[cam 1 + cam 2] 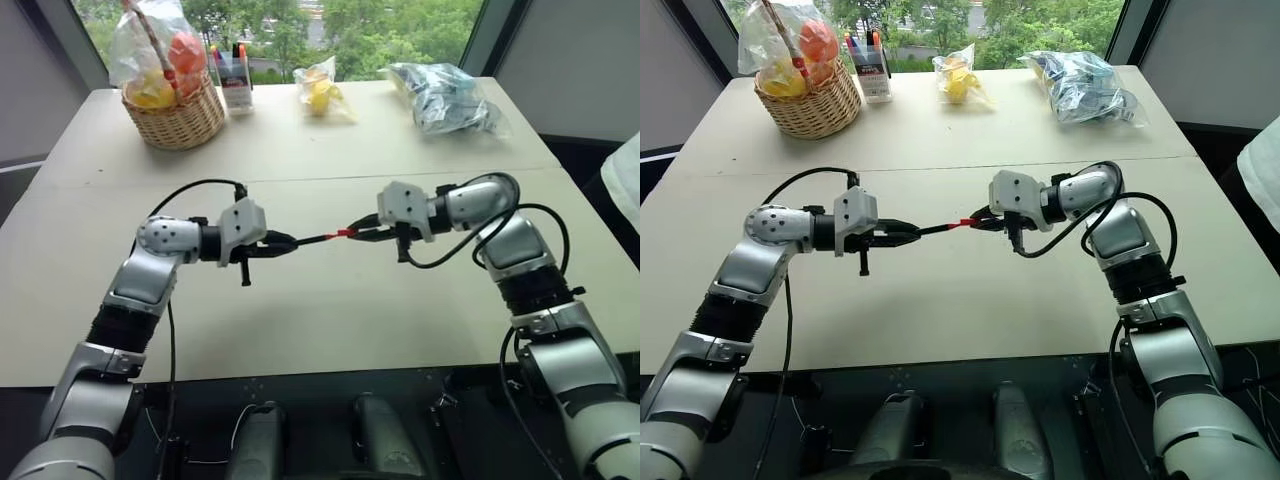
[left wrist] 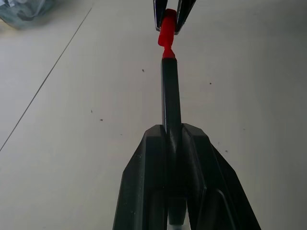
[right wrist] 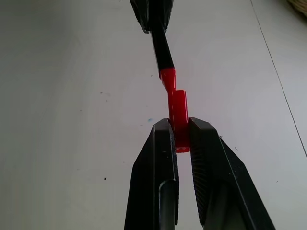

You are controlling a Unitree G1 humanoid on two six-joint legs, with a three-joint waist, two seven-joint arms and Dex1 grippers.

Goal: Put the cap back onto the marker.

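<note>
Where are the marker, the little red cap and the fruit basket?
marker (image 2: 170, 91), left wrist view, middle of its black barrel.
cap (image 3: 179, 112), right wrist view, its red side above the claw fingers.
fruit basket (image 1: 185, 120), left eye view, its woven wall.

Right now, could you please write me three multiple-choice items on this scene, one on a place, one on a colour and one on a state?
1. Where is the basket?
A. far left of the table
B. near right corner
C. on the floor

2. What colour is the cap?
A. blue
B. red
C. green

3. What does the left gripper hold?
A. nothing
B. a bag
C. the marker

Answers:
1. A, it stands at the far left, by the window.
2. B, it shows red between the fingers of the right gripper.
3. C, its fingers are shut on the black barrel.
</note>
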